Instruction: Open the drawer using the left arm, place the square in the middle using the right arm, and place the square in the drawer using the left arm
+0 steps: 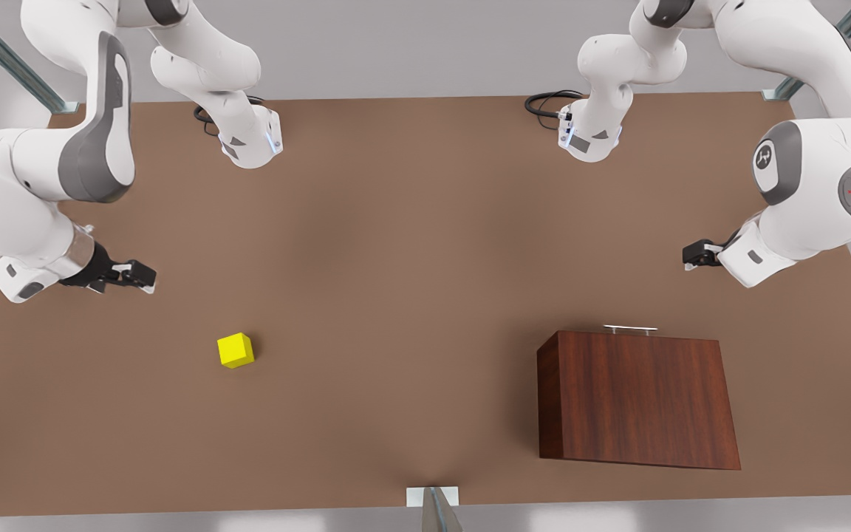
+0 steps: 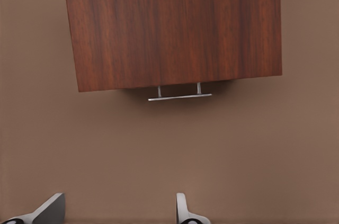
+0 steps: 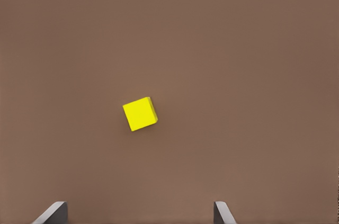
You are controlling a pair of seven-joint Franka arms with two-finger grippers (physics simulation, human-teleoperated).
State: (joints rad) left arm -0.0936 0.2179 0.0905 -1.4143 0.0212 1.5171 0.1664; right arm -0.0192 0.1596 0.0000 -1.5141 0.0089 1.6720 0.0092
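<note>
**Inspector:** Start with the cabinet.

**Assistant:** The wooden cabinet (image 1: 636,399) stands on the brown worktop (image 1: 396,295) near its front edge, toward the front view's right. The drawer is fully in; its silver bar handle (image 1: 630,329) sticks out of the cabinet's far face, pointing toward the arm bases.

**Inspector:** The left gripper?

**Assistant:** The left gripper (image 1: 695,255) hangs above the worktop near its edge on the front view's right, beyond the handle and apart from it. In the left wrist view the cabinet (image 2: 175,28) and the handle (image 2: 179,96) lie ahead, with bare worktop between them and the fingers (image 2: 183,211), which stand spread with nothing between them.

**Inspector:** And the square?

**Assistant:** The yellow cube (image 1: 236,350) sits flat on the worktop in the half on the front view's left, well apart from the cabinet (and off the middle stretch).

**Inspector:** The right gripper?

**Assistant:** The right gripper (image 1: 134,277) hovers near the worktop's edge on the front view's left, short of the cube and not touching it. In the right wrist view the cube (image 3: 140,113) lies ahead of the fingers (image 3: 222,213), which are parted and empty.
</note>
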